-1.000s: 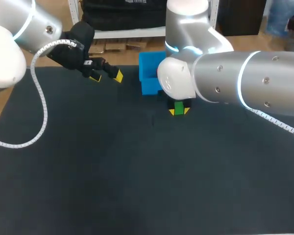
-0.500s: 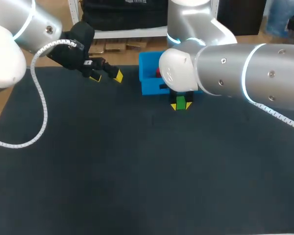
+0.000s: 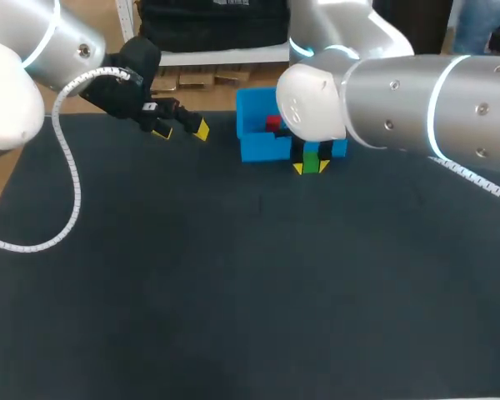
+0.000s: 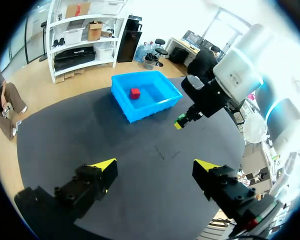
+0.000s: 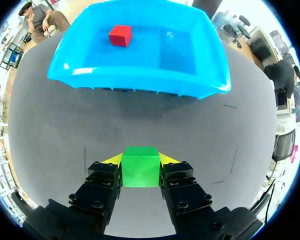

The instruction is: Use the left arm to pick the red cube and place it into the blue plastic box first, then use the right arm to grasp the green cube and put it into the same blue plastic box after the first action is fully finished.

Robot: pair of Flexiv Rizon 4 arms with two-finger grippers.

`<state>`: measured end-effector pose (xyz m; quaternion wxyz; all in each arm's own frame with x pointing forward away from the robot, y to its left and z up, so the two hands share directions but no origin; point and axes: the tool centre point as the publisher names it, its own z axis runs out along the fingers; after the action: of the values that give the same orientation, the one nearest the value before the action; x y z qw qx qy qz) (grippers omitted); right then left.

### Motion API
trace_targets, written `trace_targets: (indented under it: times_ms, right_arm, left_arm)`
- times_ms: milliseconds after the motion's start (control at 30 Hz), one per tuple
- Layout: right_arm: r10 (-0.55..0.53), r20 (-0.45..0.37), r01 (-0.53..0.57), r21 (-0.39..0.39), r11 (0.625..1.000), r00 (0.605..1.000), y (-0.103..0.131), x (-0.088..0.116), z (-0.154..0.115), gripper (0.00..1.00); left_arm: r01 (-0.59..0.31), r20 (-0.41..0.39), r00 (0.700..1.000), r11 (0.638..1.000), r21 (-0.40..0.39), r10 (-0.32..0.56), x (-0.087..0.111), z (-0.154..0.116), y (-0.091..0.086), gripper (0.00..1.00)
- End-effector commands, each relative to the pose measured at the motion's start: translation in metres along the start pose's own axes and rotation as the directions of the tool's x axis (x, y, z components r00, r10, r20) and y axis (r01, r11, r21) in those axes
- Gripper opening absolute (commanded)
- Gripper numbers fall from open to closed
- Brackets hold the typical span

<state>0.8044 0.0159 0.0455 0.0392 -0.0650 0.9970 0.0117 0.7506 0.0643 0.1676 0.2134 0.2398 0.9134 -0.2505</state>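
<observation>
While the head view half hides it: the right wrist view shows the whole blue box, smooth plastic, rounded corners.
Red cube: inside the box.
Green cube: bright, square-sided, squeezed in the right gripper, near the box's front wall.
Left gripper: spread wide, holding nothing, over the dark bench.

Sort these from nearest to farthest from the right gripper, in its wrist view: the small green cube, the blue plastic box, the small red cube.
1. Small green cube: held between the right gripper's fingers.
2. Blue plastic box: ahead of the gripper.
3. Small red cube: inside the box, toward its far wall.
</observation>
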Motion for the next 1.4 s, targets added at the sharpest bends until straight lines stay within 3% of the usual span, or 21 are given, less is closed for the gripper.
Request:
trace_targets:
  times_ms: [33, 833, 1400]
  right_arm:
    - [-0.002, 0.022, 0.002, -0.005, 1.0, 1.0, -0.006, 0.008, -0.008, 0.0]
    - [-0.059, 0.099, 0.059, -0.003, 0.998, 0.993, -0.014, -0.006, -0.058, 0.0]
    - [-0.126, 0.185, 0.128, 0.003, 0.992, 0.975, -0.018, -0.029, -0.095, 0.0]
  left_arm:
    - [-0.002, 0.005, 1.0, 1.0, 0.004, 0.002, 0.001, 0.0, 0.001, 1.0]
    - [-0.002, 0.005, 1.0, 1.0, 0.004, 0.002, 0.001, 0.0, 0.001, 1.0]
    - [-0.002, 0.005, 1.0, 1.0, 0.004, 0.002, 0.001, 0.0, 0.001, 1.0]
